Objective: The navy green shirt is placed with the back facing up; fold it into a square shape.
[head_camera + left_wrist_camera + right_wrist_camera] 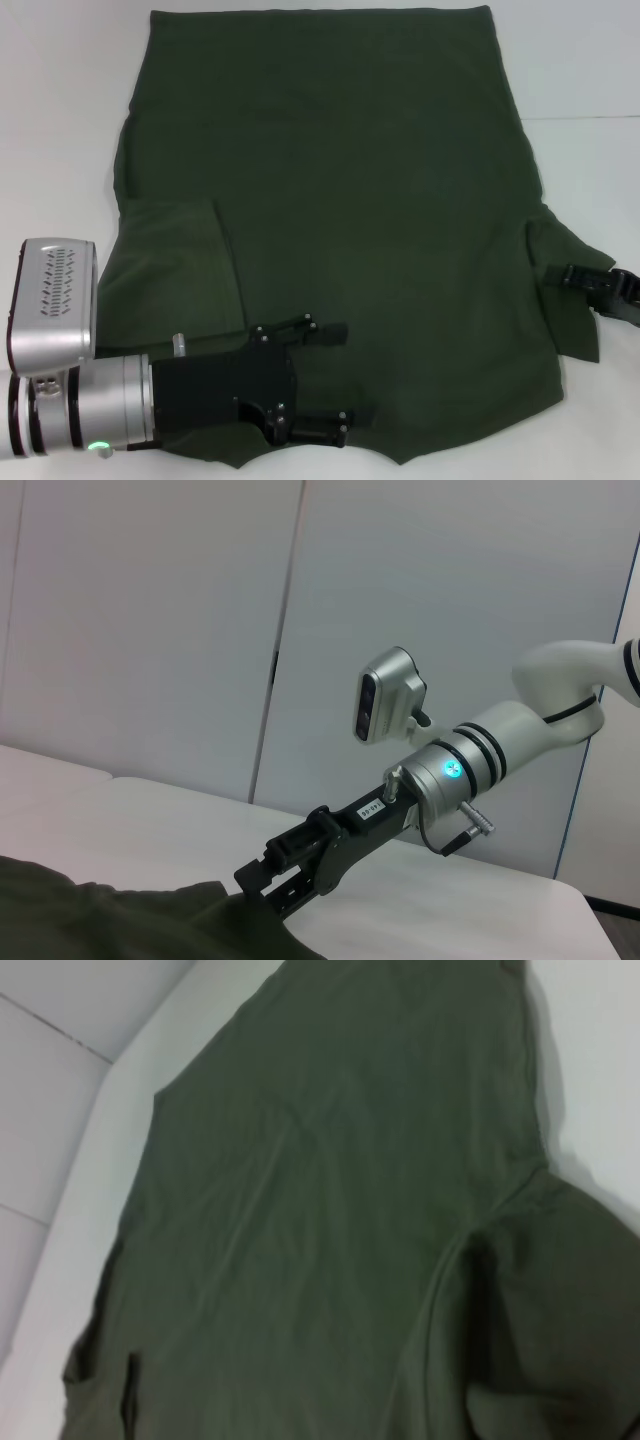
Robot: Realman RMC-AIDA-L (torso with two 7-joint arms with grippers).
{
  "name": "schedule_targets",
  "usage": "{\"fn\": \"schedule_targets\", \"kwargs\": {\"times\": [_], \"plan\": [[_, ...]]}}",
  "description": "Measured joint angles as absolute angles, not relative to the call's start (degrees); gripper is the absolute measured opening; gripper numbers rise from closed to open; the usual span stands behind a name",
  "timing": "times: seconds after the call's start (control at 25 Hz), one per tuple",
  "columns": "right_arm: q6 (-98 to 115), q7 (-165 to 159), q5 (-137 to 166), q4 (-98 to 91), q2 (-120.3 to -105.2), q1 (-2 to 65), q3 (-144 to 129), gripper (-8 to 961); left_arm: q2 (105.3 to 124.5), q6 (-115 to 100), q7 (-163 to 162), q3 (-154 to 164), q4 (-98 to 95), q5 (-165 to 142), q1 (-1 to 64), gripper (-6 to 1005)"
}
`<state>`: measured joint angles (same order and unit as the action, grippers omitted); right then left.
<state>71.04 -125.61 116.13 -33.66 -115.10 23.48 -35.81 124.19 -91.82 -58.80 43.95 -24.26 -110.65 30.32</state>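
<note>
Across the white table (60,120) you see the dark olive-green knit shirt (370,220) lying flat, back up, left sleeve folded inward. Note the left gripper (325,385) over its near edge, fingers spread wide. The right gripper (572,276) meets the right sleeve; finger state: cannot tell.

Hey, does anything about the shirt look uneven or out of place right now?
Yes. On the navy green shirt, only the sleeve by the left gripper is folded in over the body. The sleeve at the right gripper sticks out sideways, so the outline is lopsided.
</note>
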Motion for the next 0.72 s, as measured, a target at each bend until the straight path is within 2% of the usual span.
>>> {"fn": "schedule_targets", "kwargs": {"times": [0.12,0.32,0.44,0.72], "plan": [[72.0,-124.7,115.4,-32.2,-115.12,23.3,-33.4,915,124.19,-91.8,-58.8,43.9,-24.3,-110.6,30.3,949],[72.6,-123.7,115.3,-30.3,-114.96,23.4,-31.2,753,124.19,-91.7,-58.6,43.9,-24.3,-110.6,30.2,948],[72.6,-123.7,115.3,-30.2,-114.98,23.4,-31.1,507,124.19,-91.7,-58.6,43.9,-24.3,-110.7,30.2,949],[72.4,-123.5,115.3,-29.6,-115.13,23.5,-29.8,215,124.19,-91.8,-58.5,43.9,-24.3,-110.7,30.2,948]]}}
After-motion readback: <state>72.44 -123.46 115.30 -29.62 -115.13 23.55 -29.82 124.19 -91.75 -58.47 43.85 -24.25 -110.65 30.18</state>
